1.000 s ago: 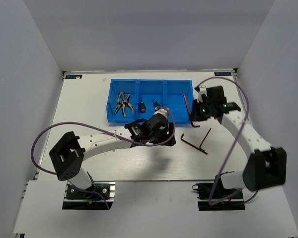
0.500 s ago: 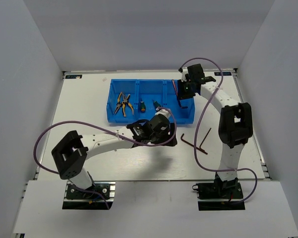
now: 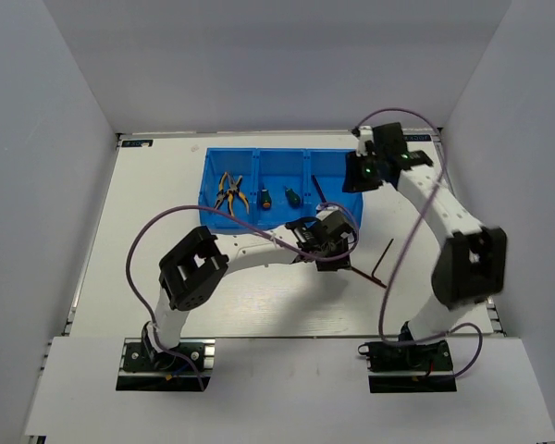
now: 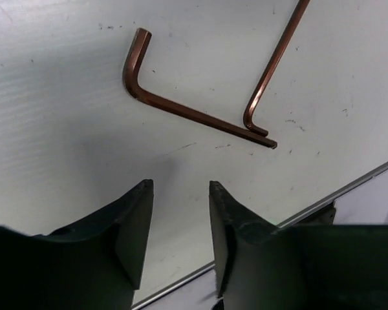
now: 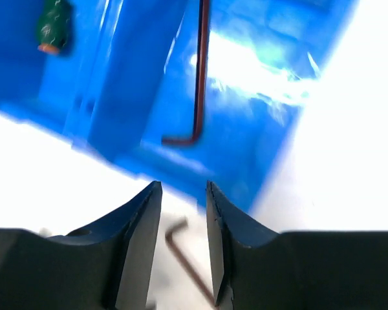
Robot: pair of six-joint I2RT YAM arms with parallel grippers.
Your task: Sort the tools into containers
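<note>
Table [image 3: 148, 240]: it is carrying the bin at the far side and two loose hex keys near the right arm.
Blue bin [image 3: 208, 185]: it is holding the pliers [image 3: 229, 192] in its left compartment, two green screwdrivers [image 3: 266, 196] in the middle one, and one hex key [image 5: 199, 77] lying flat in the right one.
Right tool [image 5: 183, 187]: it is hovering over the bin's right compartment with its jaws apart and nothing between them, so you are free to bring it away.
Left tool [image 4: 181, 187]: it is hanging over the table just short of the loose keys, jaws apart and empty.
Thicker hex key [image 4: 181, 110]: you are lining up on this one. Aim for the middle of its long leg and turn the jaws to straddle it crosswise. It is lying flat, so the fingertips need to reach the table before closing.
Thinner hex key [image 4: 275, 64]: its hooked end appears to be touching the thicker key's tip. Stay away from that end, or you are risking dragging both.
</note>
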